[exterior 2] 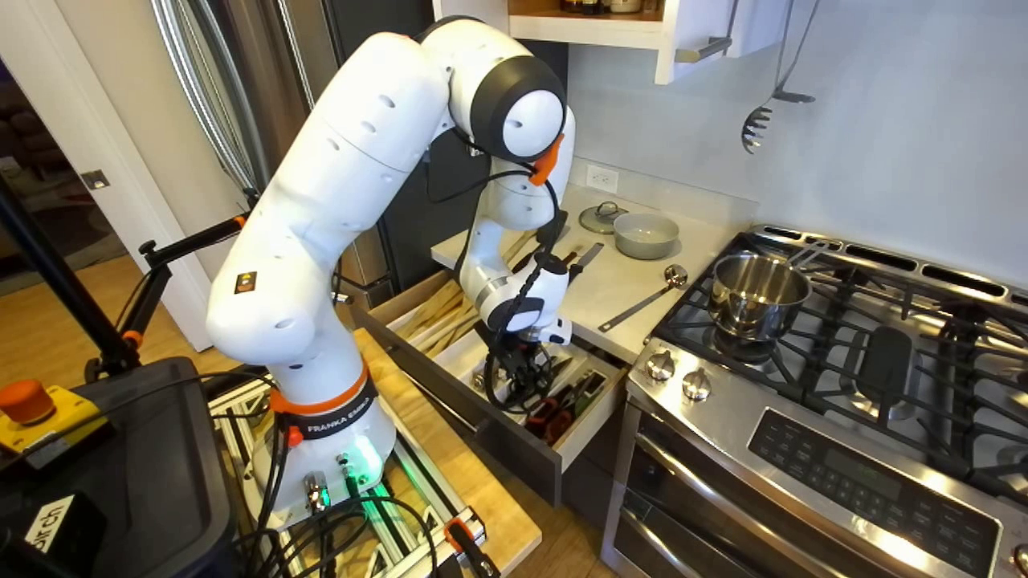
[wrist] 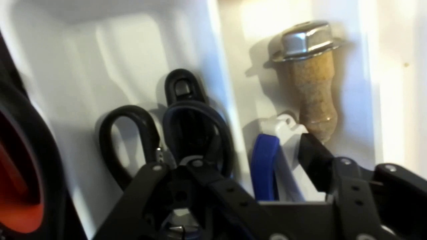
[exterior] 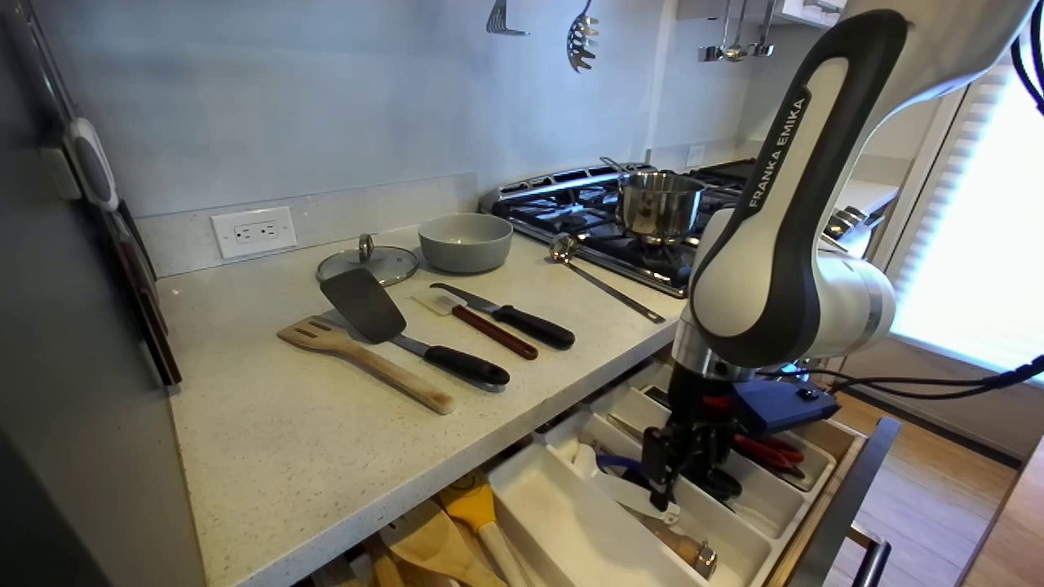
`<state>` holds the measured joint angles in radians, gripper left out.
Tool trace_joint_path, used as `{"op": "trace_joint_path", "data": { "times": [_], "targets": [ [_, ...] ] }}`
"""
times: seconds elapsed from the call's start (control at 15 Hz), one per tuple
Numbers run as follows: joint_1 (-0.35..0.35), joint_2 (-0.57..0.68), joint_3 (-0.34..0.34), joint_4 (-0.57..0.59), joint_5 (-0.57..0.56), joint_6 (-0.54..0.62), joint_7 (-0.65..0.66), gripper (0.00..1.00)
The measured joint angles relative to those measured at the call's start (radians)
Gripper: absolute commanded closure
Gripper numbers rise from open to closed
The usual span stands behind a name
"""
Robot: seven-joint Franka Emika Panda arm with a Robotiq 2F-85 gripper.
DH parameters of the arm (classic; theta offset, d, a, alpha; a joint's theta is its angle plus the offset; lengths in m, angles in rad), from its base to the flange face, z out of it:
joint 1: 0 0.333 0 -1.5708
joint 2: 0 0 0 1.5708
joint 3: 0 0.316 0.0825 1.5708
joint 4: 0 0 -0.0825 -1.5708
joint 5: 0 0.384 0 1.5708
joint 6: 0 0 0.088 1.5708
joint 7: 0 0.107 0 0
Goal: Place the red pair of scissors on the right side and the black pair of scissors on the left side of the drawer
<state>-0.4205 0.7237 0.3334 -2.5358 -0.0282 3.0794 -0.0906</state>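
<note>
Wrist view: the black scissors (wrist: 149, 133) lie partly hidden by the hand (wrist: 258, 156).

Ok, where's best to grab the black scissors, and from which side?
Probably from above, pinching the left loop, as the wrist view shows it, of the black scissors: white floor shows on both sides of its rim, while the other loop overlaps another black handle beside the divider.

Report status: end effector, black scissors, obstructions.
End effector open, low at the drawer. Black scissors ungripped inside, partly hidden, contact unclear. Divider and blue-and-white tool between jaws in wrist view, possible snags.
</note>
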Motion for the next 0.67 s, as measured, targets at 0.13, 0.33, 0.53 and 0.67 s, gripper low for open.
{"op": "trace_joint_path", "data": {
  "times": [0.13, 0.33, 0.53, 0.67],
  "targets": [
    [-0.011, -0.004, 0.0, 0.001, 0.0, 0.003, -0.013, 0.82],
    [-0.022, -0.017, -0.001, -0.001, 0.0, 0.007, -0.02, 0.62],
    [-0.024, -0.031, 0.01, -0.007, 0.0, 0.01, -0.021, 0.74],
    [-0.024, -0.037, 0.013, -0.011, 0.0, 0.017, -0.022, 0.9]
  ]
}}
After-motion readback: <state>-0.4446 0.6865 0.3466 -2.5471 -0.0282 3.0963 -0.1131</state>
